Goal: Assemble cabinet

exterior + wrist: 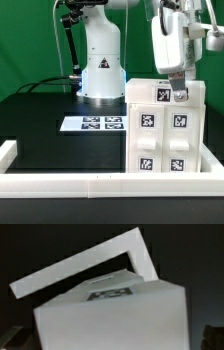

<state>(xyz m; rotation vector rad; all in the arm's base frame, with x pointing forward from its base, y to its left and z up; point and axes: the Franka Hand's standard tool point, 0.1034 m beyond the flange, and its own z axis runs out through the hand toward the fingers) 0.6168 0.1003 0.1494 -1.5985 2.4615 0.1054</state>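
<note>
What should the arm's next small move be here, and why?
Probably lift straight up and clear. The tool hangs open just over the top of the cabinet, which stands upright on the table and looks unheld, so nothing seems left to grip there.

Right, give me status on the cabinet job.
Gripper open, poised at the cabinet's top edge, nothing held. Cabinet upright beside the marker board. Nothing in the way.

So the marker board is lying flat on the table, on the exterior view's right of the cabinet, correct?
Not quite. The marker board does lie flat on the table, but it is on the exterior view's left of the cabinet, not the right. The exterior view shows this.
</note>
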